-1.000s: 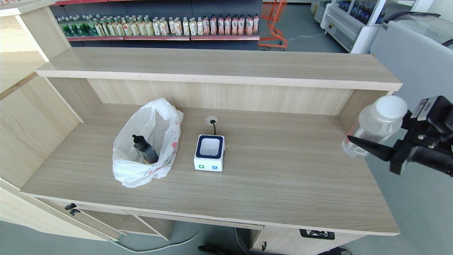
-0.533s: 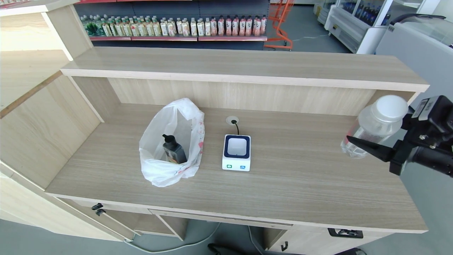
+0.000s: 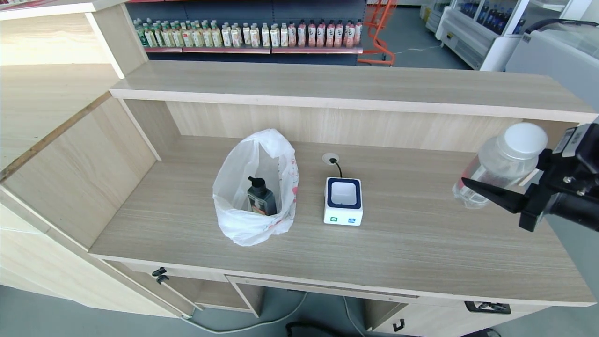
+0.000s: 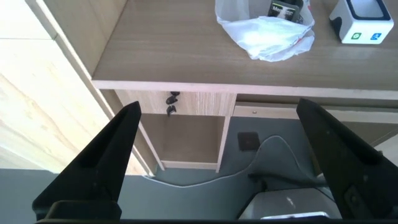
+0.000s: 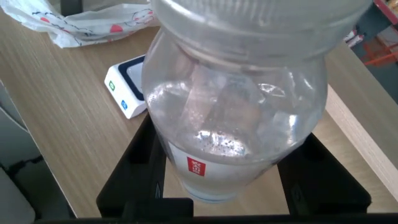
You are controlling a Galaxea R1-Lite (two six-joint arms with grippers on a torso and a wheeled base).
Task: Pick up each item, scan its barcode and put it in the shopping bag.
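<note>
Basically, a light wood table (image 3: 421,243) with a raised far ledge, shop drink shelves (image 3: 248,35) behind. Head camera has shifted, the things unmoved; right gripper (image 3: 477,185) stays at the right end, fingers pinching the clear bottle (image 3: 500,161) above the table. Shopping bag (image 3: 243,224) holding a dark bottle (image 3: 260,199) stands left of the scanner (image 3: 343,201); left gripper (image 4: 219,109) hangs beyond the near edge, fingers spread.

I see a clear, white-capped plastic bottle (image 3: 496,166) bearing a red label and a red-speckled white plastic bag (image 3: 252,227)
</note>
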